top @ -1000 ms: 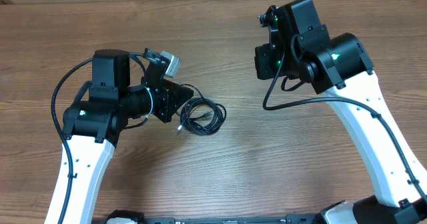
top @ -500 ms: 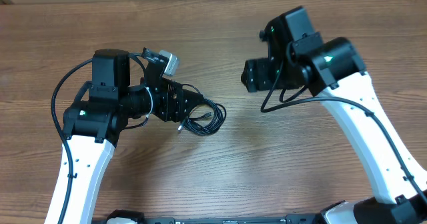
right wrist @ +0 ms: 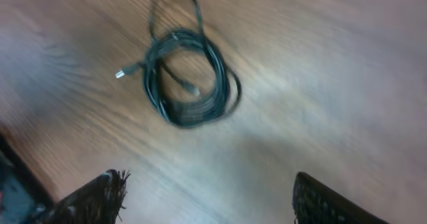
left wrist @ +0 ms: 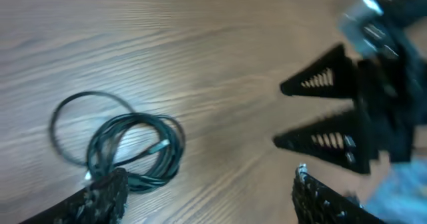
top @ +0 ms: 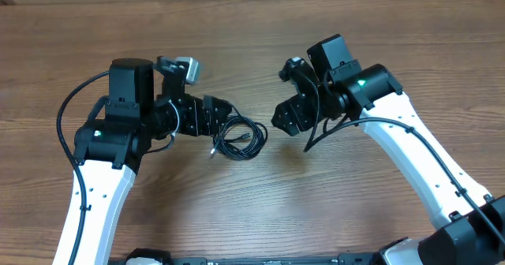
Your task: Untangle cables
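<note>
The thin black cables with small silvery plug tips [top: 237,136] lie coiled together as one loose bundle a little left of the overhead frame's centre, flat on the brown wood-grain table [top: 260,210]. One silvery plug [top: 213,149] sticks out at the bundle's lower left. In the left wrist view the bundle [left wrist: 133,151] sits at lower left, with a single thin loop [left wrist: 73,114] spreading out toward its upper left.

Bare wood lies open below and above the bundle, and the table's edges are well away from it. The sides are tighter. The left gripper [top: 223,110] sits just beside the bundle's upper left, its jaws spread wide with nothing between them. The right gripper [top: 278,117] is near on the right, also spread wide and empty, pointing at the bundle. A thicker black wire [top: 314,139] hangs off the right arm, apart from the bundle.
</note>
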{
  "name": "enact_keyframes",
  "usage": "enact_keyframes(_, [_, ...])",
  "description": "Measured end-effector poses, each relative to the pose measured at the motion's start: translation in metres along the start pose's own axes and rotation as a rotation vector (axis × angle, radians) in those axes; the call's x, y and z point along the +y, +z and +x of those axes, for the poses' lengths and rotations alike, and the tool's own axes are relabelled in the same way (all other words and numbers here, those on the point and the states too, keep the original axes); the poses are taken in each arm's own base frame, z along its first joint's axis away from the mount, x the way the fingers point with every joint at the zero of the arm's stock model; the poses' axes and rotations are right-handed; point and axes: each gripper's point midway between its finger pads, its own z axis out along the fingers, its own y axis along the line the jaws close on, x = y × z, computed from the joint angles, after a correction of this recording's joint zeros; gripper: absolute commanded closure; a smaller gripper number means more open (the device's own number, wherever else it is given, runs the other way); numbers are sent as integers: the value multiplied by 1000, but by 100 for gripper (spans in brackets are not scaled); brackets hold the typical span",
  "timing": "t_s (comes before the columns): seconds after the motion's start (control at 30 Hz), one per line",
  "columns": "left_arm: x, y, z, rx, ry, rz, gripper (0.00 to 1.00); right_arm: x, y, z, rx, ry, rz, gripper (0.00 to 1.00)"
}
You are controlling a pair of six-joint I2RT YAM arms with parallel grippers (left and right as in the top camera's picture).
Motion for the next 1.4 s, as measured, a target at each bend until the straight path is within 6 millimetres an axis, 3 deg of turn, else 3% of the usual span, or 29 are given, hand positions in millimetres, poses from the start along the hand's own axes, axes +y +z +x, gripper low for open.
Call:
enact_keyframes(0.23, [18, -3, -5, -31, -176, -79, 22, 2, 21, -25, -136, -213, -13, 21])
enact_keyframes(0.47, [57, -18, -10, -99, -464, -198, 22, 38, 66, -2, -28, -421, -84, 17])
enact_keyframes(0.7, [74, -26, -5, -107, -557, -248, 21, 67, 104, 4, 14, -551, -113, 22])
enact_keyframes(0.77, [74, -26, -3, -101, -560, -254, 20, 67, 111, 6, 21, -561, -118, 26])
enact_keyframes(1.0, [76, -26, -1, -98, -563, -263, 17, 64, 123, 10, 21, -567, -120, 25])
enact_keyframes(1.4, [76, -26, -2, -98, -556, -267, 14, 59, 153, 37, 111, -532, -170, 25])
